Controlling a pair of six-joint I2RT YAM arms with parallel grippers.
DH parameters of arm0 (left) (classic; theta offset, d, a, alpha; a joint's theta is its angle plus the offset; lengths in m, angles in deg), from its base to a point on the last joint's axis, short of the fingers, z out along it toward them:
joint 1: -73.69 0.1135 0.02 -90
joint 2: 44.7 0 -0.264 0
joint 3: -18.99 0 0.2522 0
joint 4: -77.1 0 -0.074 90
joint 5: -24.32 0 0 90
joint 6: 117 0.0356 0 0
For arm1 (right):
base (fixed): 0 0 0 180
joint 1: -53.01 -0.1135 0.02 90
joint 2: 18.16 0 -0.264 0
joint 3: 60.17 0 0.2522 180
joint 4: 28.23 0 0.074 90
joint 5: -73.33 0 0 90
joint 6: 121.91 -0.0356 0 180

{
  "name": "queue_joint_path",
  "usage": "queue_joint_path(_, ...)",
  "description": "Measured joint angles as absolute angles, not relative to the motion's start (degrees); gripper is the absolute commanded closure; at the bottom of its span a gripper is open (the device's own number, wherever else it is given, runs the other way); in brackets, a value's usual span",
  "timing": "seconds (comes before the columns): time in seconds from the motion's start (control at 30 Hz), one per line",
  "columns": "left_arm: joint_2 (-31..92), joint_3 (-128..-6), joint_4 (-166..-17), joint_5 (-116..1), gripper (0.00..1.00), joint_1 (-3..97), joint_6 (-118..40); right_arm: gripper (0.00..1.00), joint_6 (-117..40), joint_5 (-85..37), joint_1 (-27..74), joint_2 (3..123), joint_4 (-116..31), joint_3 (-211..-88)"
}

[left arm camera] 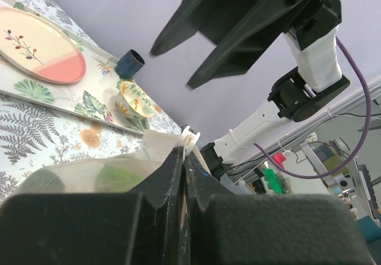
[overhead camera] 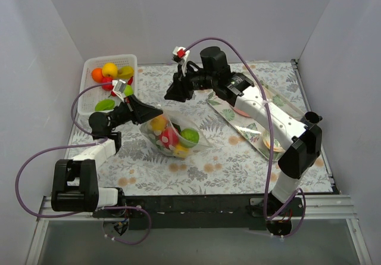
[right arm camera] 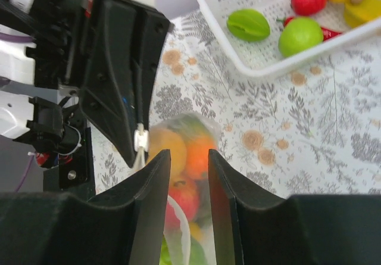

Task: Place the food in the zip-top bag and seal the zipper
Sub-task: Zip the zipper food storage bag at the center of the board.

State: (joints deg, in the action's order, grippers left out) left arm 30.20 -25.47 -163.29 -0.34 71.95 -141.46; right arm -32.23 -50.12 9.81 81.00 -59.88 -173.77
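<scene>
Closest to the lens in your left wrist view, the left gripper (left arm camera: 183, 155) has its fingers pressed together on the mouth edge of the zip-top bag (overhead camera: 178, 135). The white tab of the zipper (left arm camera: 190, 138) pokes out right at the fingertips. From above, the bag sits near the middle of the table. It bulges with food (overhead camera: 168, 137): yellow, red, orange and green pieces show through the plastic. The left gripper holds it at the bag's 10 o'clock corner. Your right gripper (overhead camera: 174, 92) hangs over the bag's 12 o'clock side with its fingers apart and nothing between them. In its own wrist view the bag shows through the gap below, and the tab lies just off the left finger. What matters for the next move is this: the closure strip seems to run away from the left gripper's pinch toward roughly 4 o'clock, though the crumpled plastic hides its exact line. The left arm is the one already on the tab, so the right gripper would need to reach that tab at the left gripper's fingertips to give a pull along that axis. More fruit (overhead camera: 109, 71) lies in the white basket (overhead camera: 111, 57) at 11 o'clock, well apart from the bag, so you should judge whether loading is finished before sealing.
</scene>
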Motion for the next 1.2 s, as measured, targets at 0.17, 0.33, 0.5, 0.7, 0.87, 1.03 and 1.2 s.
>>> queue_joint_path(0.17, 30.22, -25.53, -163.29, -0.01, 1.00, 71.95, -141.43, 0.55, -31.66, -54.10, 9.73, 82.68, -59.90, -179.80)
queue_joint_path(0.33, 30.29, -25.66, -163.29, 0.17, 1.00, 71.95, -141.41, 0.53, -31.14, -54.34, 8.09, 85.78, -61.78, -183.38)
queue_joint_path(0.5, 30.29, -25.71, -163.27, 0.91, 1.00, 71.99, -141.04, 0.53, -30.02, -52.35, 5.42, 88.19, -64.67, -183.43)
queue_joint_path(0.7, 30.35, -25.79, -163.14, 1.15, 1.00, 71.95, -140.63, 0.63, -30.07, -51.81, 5.16, 88.38, -65.39, -183.67)
queue_joint_path(0.87, 30.35, -25.79, -163.16, 1.17, 1.00, 71.95, -139.90, 0.61, -29.98, -51.52, 4.87, 88.32, -65.50, -183.67)
queue_joint_path(1.03, 30.35, -25.79, -163.23, 1.13, 1.00, 71.95, -138.83, 0.61, -29.96, -51.54, 4.94, 88.01, -65.45, -183.23)
queue_joint_path(1.2, 30.35, -25.79, -163.31, 0.95, 1.00, 71.73, -138.42, 0.61, -30.81, -54.45, 6.14, 87.05, -64.93, -181.72)
